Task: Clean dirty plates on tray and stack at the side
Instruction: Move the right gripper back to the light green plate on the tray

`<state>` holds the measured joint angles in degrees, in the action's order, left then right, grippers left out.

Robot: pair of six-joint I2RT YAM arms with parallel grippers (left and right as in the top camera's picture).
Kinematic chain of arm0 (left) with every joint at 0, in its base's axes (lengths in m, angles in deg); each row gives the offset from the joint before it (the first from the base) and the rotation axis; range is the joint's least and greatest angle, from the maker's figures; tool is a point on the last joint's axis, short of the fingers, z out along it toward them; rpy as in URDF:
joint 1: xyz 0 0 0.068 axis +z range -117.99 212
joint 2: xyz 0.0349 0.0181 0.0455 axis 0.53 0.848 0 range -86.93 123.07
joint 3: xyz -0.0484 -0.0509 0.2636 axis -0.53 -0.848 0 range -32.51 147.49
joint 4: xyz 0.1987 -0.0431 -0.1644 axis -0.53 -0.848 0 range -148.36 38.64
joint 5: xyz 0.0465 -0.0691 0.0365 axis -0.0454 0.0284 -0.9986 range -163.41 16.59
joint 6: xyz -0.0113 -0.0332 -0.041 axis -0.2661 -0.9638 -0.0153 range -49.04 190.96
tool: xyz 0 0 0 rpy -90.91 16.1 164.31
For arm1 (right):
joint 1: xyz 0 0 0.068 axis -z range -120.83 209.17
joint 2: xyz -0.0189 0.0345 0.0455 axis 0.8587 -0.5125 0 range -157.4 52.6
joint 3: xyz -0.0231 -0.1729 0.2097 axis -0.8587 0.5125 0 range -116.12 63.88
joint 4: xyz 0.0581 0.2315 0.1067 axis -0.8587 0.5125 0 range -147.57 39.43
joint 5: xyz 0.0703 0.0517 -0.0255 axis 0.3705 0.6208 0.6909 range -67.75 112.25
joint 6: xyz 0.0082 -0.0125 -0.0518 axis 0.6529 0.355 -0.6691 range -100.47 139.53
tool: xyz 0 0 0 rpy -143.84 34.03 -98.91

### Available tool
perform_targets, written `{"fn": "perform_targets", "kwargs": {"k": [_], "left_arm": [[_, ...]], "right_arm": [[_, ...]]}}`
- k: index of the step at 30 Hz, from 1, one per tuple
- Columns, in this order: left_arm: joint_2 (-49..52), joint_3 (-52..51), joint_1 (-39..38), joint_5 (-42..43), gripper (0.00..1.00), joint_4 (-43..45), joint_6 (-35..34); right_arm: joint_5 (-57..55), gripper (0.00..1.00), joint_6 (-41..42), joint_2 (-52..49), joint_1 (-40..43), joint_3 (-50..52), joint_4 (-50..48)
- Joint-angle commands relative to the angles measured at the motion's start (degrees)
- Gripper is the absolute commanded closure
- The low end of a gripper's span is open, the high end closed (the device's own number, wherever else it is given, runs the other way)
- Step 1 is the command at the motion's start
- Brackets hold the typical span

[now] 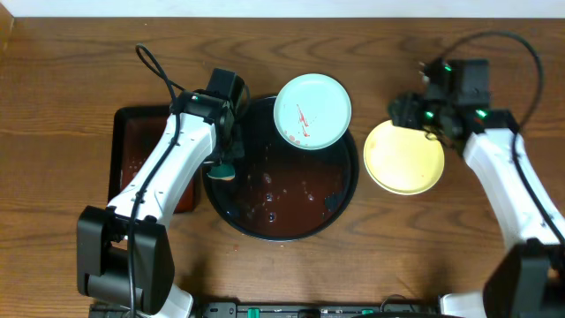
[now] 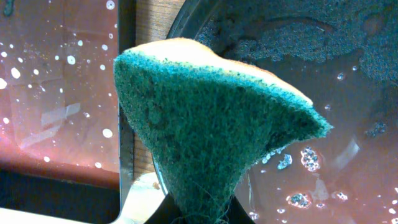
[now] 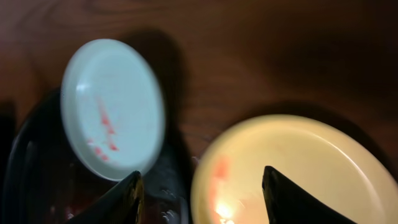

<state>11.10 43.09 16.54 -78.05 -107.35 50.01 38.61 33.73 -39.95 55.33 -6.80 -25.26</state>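
The round black tray (image 1: 265,221) holds reddish soapy water. A mint-green plate (image 1: 312,110) with red smears rests across its far right rim; it also shows in the right wrist view (image 3: 112,106). A pale yellow plate (image 1: 404,156) lies on the wood to the right of the tray, with a faint red smear in the right wrist view (image 3: 298,162). Only one mint plate shows. My left gripper (image 1: 223,168) is shut on a green-and-yellow sponge (image 2: 205,124) over the tray's left edge. My right gripper (image 1: 408,113) is open and empty above the yellow plate's far left edge (image 3: 202,199).
A rectangular black tray (image 1: 132,159) with reddish wet film lies left of the round tray; it also shows in the left wrist view (image 2: 56,93). Bare wood tabletop (image 1: 388,247) surrounds the trays. Cables run over the table's far side near both arms.
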Motion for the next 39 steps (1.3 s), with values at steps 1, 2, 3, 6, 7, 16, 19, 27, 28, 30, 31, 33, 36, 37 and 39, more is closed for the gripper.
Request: {"fn": "perform_targets", "kwargs": {"k": [1,2,3,6,7,16,19,27,28,30,31,33,36,37,39], "left_arm": [[0.6,0.6,0.3,-0.3,0.92,-0.1,0.5],[0.6,0.6,0.3,-0.3,0.93,-0.1,0.5],[0.6,0.6,0.3,-0.3,0.93,-0.1,0.5],[0.6,0.6,0.3,-0.3,0.93,-0.1,0.5],[0.6,0.6,0.3,-0.3,0.93,-0.1,0.5],[0.6,0.6,0.3,-0.3,0.92,-0.1,0.5],[0.6,0.6,0.3,-0.3,0.92,-0.1,0.5],[0.6,0.6,0.3,-0.3,0.93,-0.2,0.5],[0.6,0.6,0.3,-0.3,0.93,-0.2,0.5],[0.6,0.6,0.3,-0.3,0.93,-0.2,0.5],[0.6,0.6,0.3,-0.3,0.92,-0.2,0.5],[0.6,0.6,0.3,-0.3,0.93,-0.2,0.5],[0.6,0.6,0.3,-0.3,0.93,-0.2,0.5],[0.6,0.6,0.3,-0.3,0.93,-0.2,0.5],[0.6,0.6,0.3,-0.3,0.92,-0.2,0.5]], "right_arm": [[-0.6,0.40,-4.2,-7.2,-3.9,-7.7,1.6],[-1.7,0.40,-4.9,-9.6,-4.8,-10.4,2.6],[-2.5,0.39,-5.4,-12.0,-5.5,-13.0,3.5],[-2.8,0.39,-6.6,-18.5,-6.8,-19.2,4.8],[-2.4,0.39,-6.9,-20.6,-7.2,-20.8,4.8],[0.9,0.40,-9.0,-31.5,-9.5,-23.9,2.4],[1.3,0.50,-9.1,-33.2,-10.0,-23.9,2.3],[1.1,0.99,-7.3,-32.2,-10.1,-24.3,1.8],[1.0,0.99,-7.2,-32.0,-10.1,-24.3,1.9],[1.0,0.99,-6.9,-31.5,-10.1,-24.3,2.7],[1.0,0.99,-6.4,-31.1,-10.1,-24.3,3.4],[1.1,0.99,-4.4,-30.3,-10.4,-24.3,5.5],[1.2,0.99,-1.1,-28.5,-11.3,-24.3,10.0],[1.2,0.99,0.5,-27.9,-11.7,-24.3,11.9],[1.0,0.99,3.8,-27.3,-12.7,-24.3,15.8]]}}
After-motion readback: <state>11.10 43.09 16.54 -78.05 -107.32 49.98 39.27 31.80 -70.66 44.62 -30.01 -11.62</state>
